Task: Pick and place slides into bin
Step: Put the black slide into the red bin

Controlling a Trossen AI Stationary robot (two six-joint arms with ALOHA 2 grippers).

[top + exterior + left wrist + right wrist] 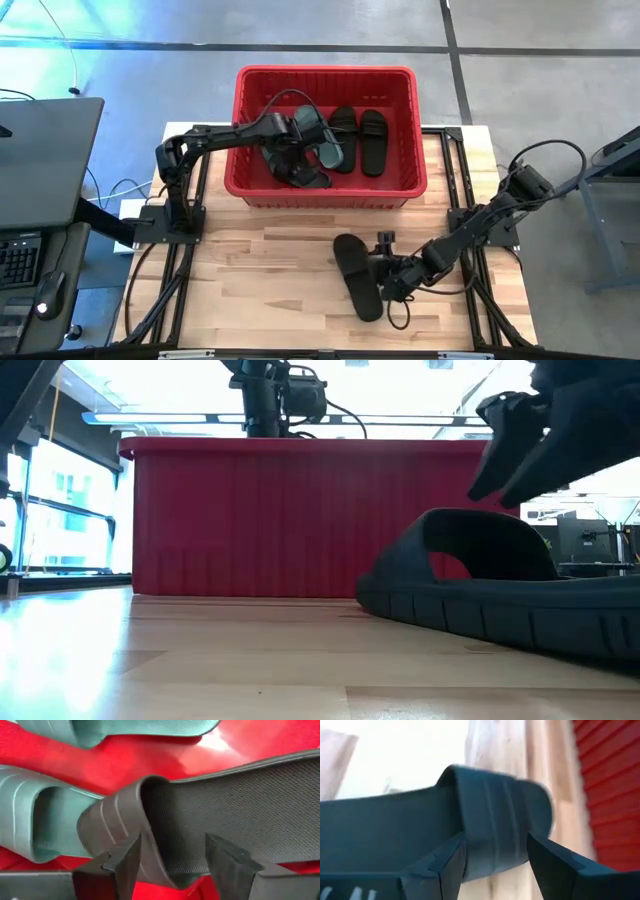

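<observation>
Wooden table (260, 270): black slide (357, 275) just beside right end effector (385, 280).

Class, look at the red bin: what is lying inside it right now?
Inside the bin: two black slides side by side, green slides and another black slide beneath the left gripper. The arm covers part of the pile.

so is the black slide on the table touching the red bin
Apart. The high view shows bare wood between the slide and the bin; the right gripper sits at the slide's strap.
</observation>
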